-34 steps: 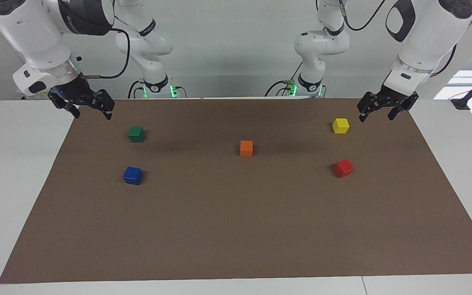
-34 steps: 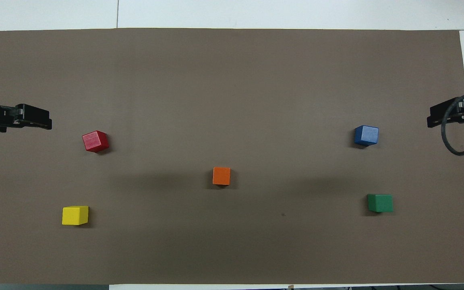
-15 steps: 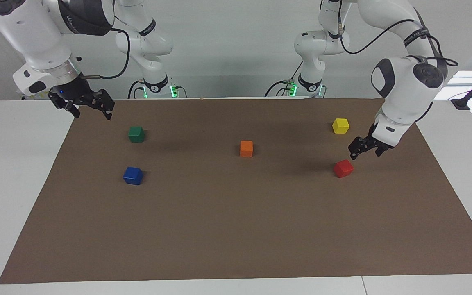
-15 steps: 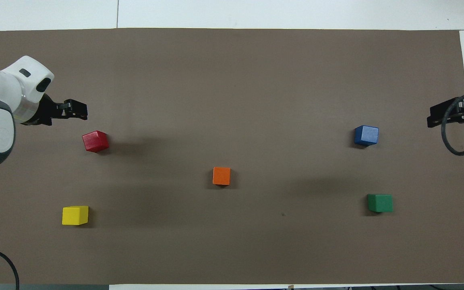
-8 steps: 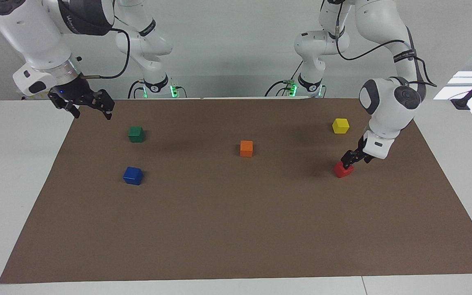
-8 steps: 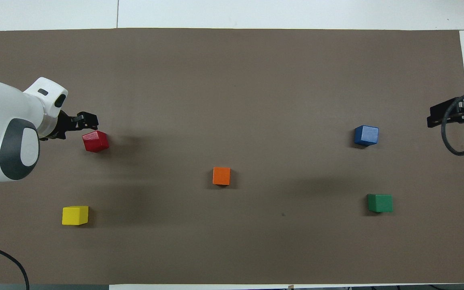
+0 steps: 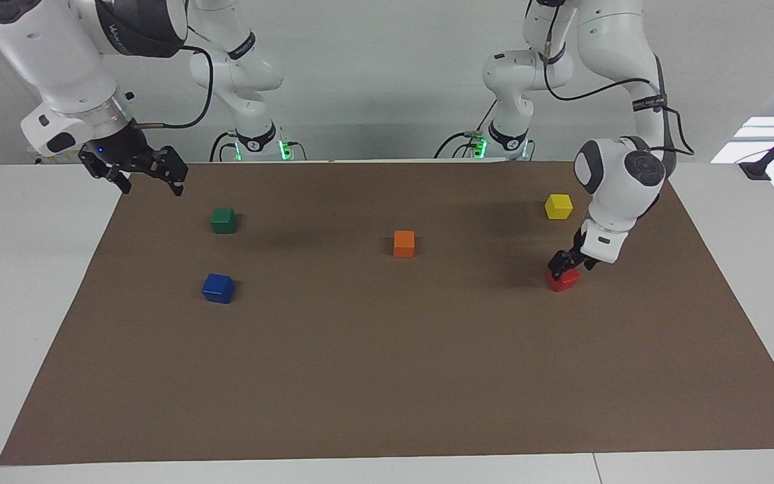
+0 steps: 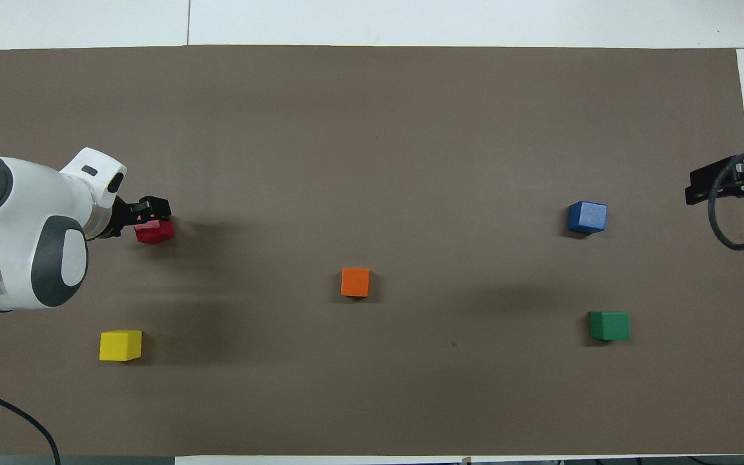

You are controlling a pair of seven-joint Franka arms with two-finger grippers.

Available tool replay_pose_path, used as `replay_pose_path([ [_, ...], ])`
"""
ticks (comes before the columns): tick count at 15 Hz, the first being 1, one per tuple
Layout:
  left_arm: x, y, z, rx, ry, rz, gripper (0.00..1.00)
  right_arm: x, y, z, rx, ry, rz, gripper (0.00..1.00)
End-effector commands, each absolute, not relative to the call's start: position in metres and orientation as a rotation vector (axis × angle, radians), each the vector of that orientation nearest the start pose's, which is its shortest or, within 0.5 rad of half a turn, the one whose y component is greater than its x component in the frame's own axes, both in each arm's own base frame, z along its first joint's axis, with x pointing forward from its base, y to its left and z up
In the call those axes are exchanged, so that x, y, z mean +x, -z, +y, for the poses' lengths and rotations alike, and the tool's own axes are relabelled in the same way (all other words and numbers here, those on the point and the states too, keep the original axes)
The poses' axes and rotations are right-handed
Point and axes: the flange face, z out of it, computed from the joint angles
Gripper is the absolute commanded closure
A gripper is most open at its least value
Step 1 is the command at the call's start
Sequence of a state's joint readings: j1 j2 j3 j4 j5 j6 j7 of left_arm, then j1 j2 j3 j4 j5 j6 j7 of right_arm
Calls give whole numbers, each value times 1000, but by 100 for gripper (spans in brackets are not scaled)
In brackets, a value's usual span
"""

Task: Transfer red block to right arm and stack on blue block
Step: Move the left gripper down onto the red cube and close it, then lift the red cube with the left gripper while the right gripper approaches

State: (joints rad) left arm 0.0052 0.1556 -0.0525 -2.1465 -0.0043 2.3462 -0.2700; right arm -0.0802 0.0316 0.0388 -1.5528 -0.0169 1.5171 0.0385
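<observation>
The left gripper [image 7: 565, 263] sits low in the right-hand part of the facing view, directly on top of the red block [image 7: 564, 281], its black fingers reaching down around the cube's upper edge. Those fingers do not press on the cube but are spread clear of it. The red block rests on the brown mat [image 7: 387, 376], toward the left arm's end of the table. In the overhead view the same gripper [image 8: 150, 213] appears at the middle left of the frame and covers the upper part of the red block [image 8: 156, 234], with the arm's white wrist just beside it at the frame's left edge.

The right gripper [image 7: 137, 171] hangs in the upper left of the facing view, above the corner of the mat, with its fingers spread apart and holding nothing; this arm waits. In the overhead view it [image 8: 727, 184] shows at the middle right edge of the frame.

The blue block [image 7: 218, 288] lies at the left of the facing view, toward the right arm's end, well apart from the red block. The green block [image 7: 223, 220] lies nearer to the robots than the blue one. The orange block [image 7: 404, 243] stands near the centre of the frame. The yellow block [image 7: 558, 206] lies in the upper right, nearer to the robots than the red block.
</observation>
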Motion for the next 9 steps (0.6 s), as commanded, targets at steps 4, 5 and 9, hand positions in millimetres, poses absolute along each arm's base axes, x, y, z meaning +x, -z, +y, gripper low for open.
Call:
replay_pose_path([
  [4, 561, -311, -41, -3140, 78, -358, 0, 561, -615, -24, -2818, 73, 96, 0],
  [5, 561, -308, -43, -3140, 69, -354, 0, 565, -614, -22, -2767, 104, 63, 0],
  [9, 568, -320, -41, -3132, -7, -354, 96, 573, -593, -10, -2423, 87, 124, 0],
])
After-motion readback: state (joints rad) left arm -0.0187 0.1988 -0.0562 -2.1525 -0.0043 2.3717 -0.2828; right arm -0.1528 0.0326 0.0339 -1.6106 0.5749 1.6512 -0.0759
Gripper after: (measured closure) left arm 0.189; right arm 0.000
